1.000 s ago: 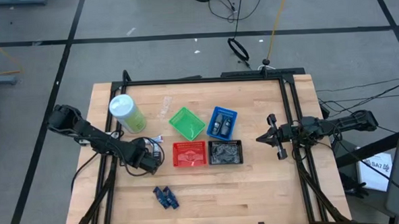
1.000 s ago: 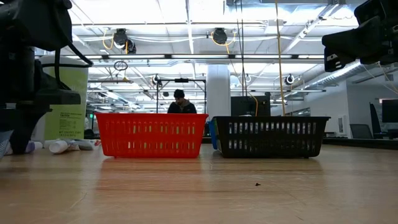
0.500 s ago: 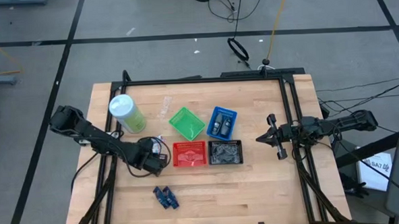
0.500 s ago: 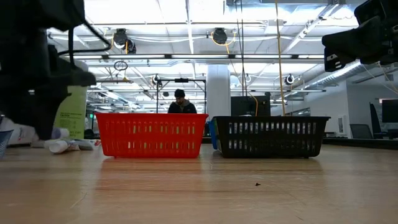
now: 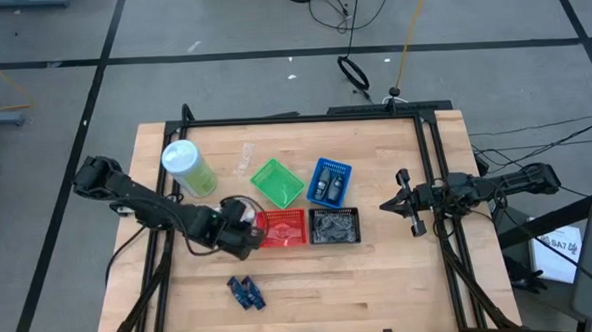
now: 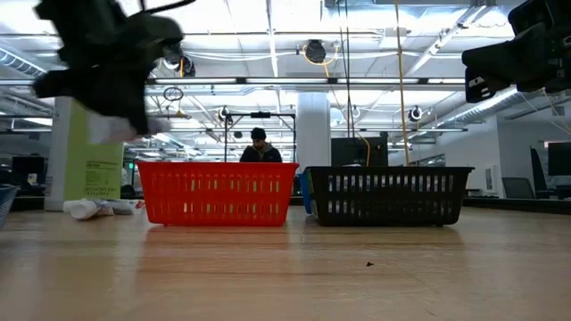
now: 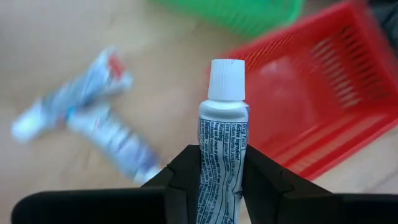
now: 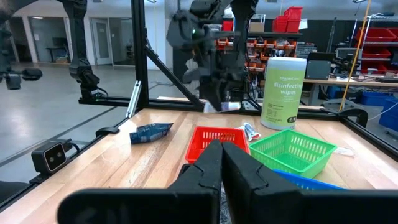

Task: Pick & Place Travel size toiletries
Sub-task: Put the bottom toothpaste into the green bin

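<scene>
Clearly the left gripper's fingers [image 7: 267,177] pinch a small white-capped tube [image 7: 222,149] nearly level between them, lifted just left of the red basket [image 5: 282,228] at the high view's centre. Two more tubes [image 7: 93,118] lie on the surface nearby. At centre right, the right gripper [image 5: 390,205] waits, fingers pressed together, empty.
</scene>
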